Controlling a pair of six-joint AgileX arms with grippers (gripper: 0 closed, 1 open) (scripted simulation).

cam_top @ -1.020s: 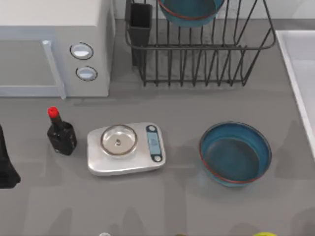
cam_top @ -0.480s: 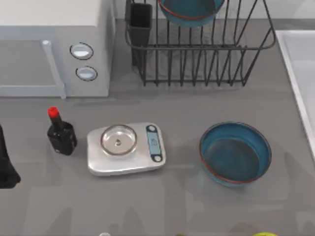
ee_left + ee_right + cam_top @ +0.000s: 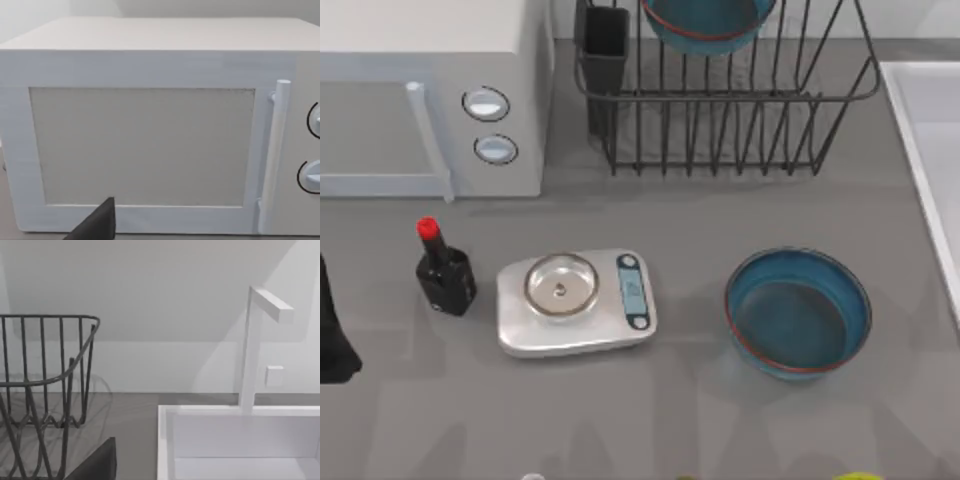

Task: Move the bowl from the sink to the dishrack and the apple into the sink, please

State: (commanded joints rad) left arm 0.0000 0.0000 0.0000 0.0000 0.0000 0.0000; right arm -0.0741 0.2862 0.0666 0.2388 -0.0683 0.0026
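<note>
Idling beside the microwave (image 3: pixel 430 100): left end effector (image 3: pixel 332 335)

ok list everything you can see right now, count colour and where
bowl: 2, teal-blue with red-brown rim, one on the table right of centre, the other in the dishrack
dishrack: 1, black wire, back of the table right of the microwave, dark cutlery cup at its left corner
sink: 1, pale white, right edge of the table, with a white faucet
microwave: 1, white, back left
scale: 1, silver, centre of the table
bottle: 1, dark with red cap, left of the scale
yellow-green object: 1, front edge, right, cut off
left arm: black, left edge of the table
</note>
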